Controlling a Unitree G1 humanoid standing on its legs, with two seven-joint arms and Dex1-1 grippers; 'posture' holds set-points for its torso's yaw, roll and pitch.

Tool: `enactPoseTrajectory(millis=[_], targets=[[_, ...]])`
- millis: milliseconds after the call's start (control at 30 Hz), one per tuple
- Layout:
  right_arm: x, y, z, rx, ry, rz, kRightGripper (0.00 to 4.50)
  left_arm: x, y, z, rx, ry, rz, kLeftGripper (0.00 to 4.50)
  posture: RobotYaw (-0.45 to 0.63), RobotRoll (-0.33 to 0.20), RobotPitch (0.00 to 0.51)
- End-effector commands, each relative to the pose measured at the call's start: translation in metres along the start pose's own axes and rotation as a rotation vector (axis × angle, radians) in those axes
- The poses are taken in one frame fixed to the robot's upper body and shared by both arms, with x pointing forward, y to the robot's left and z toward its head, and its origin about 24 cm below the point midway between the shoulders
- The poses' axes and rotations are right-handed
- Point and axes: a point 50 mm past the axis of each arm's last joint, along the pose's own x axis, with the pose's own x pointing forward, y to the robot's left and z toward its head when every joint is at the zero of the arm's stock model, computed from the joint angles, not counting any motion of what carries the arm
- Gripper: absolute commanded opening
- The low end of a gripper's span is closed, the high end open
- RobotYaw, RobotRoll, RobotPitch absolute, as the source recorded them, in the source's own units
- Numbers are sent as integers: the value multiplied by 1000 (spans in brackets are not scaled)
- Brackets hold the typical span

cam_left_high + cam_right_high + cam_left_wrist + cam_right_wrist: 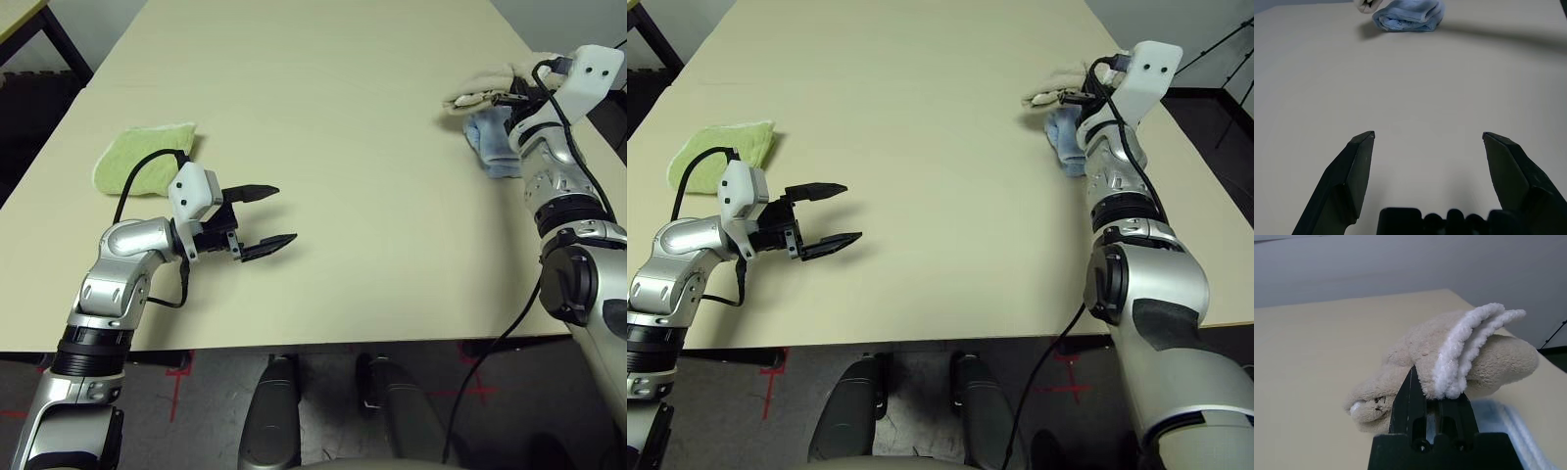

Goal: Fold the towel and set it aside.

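Pale beige tabletop carries a green towel and a blue towel. My right fingers are clamped on the towel, just above the blue towel; my left fingers are spread wide, holding nothing.

- Beige towel: fluffy terry cloth, deep matt pile; white trimmed edges of the same plush nap
- Light blue towel: soft cloth, folded, fine fuzzy surface
- Light green towel: nubbly terry cloth, matt
- Table: smooth pale cream top, faint satin sheen
- Left gripper: matt black plastic fingers; glossy white plastic housing behind
- Right gripper: matt black plastic
- Forearms: brushed silver metal, gently reflective
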Motion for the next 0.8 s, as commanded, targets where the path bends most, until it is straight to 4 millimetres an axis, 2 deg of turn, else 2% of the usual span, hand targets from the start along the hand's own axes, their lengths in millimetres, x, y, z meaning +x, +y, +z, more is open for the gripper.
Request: enactPoseTrajectory(millis=[33, 267, 667, 800], targets=[[2, -7, 8, -15, -22, -25, 2, 3, -5, -3, 2, 13, -20, 4500, 197, 0, 158], [-6, -18, -7, -18, 28, -72, 2, 1, -7, -3, -5, 18, -23, 4500, 199, 0, 173], [-20, -33, -31, -25, 67, -131, 2, -12, -20, -2, -45, 65, -46, 4500, 224, 0, 254], [-32, -28, -54, 18, 82, -125, 2, -15, -22, -1, -51, 76, -48, 4500, 223, 0, 258]])
